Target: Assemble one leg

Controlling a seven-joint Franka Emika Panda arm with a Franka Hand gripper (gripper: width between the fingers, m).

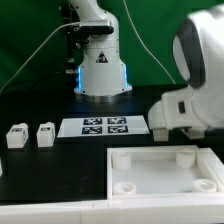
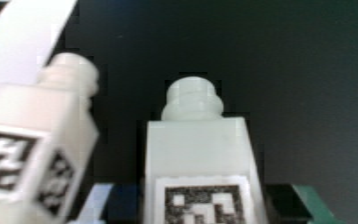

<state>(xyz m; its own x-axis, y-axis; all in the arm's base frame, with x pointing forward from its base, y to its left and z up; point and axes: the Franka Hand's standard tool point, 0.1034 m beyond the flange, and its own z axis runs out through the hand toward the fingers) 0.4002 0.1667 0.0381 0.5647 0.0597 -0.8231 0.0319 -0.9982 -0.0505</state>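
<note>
Close by the gripper a neighbouring leg was seen, so a knock or tip-over could be caused by any sideways drift. The leg was framed upright between the dark fingers, tag facing the camera; whether it was clamped could not be told.

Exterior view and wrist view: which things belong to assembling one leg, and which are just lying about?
Job, likely: centred leg in the wrist view; white plate with corner holes.
Lying about, for now: neighbouring leg in the wrist view; in the exterior view, far-left leg, next leg, marker board.
</note>
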